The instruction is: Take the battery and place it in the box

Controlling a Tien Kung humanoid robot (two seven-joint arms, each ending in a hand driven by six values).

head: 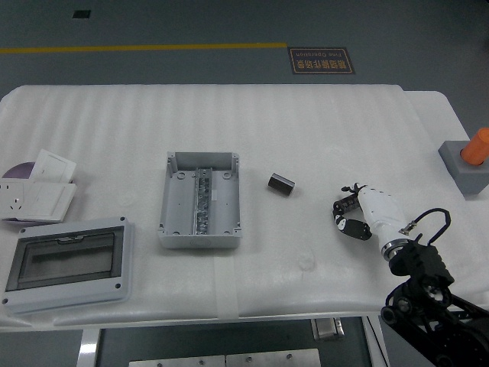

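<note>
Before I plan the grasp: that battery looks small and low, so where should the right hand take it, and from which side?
Best from above, pinching its two long sides. The battery lies flat and slightly slanted on the table, with bare surface all around. It sits apart from the box, so nothing should crowd the fingers. The right hand is to its right, holding nothing.

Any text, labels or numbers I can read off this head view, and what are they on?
Floor sign beyond the table: two lines of print, too blurred to read.
Battery: no legible marking.
Open grey box: none visible.
Papers at the table's left: nothing readable.
</note>
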